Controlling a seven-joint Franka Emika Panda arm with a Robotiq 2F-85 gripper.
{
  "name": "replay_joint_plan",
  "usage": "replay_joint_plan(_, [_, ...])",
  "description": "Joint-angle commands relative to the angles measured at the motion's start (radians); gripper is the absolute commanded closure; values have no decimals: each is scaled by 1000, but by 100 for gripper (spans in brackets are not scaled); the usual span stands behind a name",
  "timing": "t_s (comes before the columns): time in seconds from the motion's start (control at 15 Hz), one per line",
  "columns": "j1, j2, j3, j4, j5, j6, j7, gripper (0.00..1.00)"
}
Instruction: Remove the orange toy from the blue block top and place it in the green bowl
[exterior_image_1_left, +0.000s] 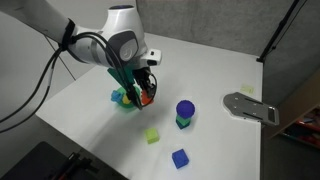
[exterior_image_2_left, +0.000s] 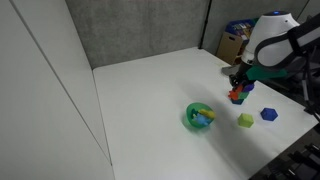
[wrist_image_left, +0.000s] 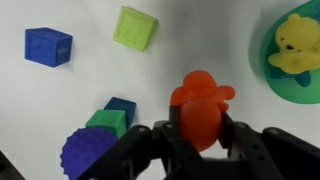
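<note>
My gripper is shut on the orange toy, a lumpy orange-red figure held above the white table. In both exterior views the gripper hangs with the toy at its tips. The green bowl lies to the right in the wrist view and holds a yellow toy. It also shows in both exterior views, close beside the gripper. The plain blue block stands apart on the table with nothing on top.
A yellow-green cube sits near the blue block. A dark-blue round knob on a green base stands just beside the gripper. A grey flat object lies at the table's edge.
</note>
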Motion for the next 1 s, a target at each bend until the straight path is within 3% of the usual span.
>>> replay_joint_plan(0.0, [-3,4,61,68,45,-70,3,91])
replay_joint_plan(0.47, [39,48,137,149,42,-116,24,91])
replay_joint_plan(0.93, [103,168,140,239,11,-83,43,91])
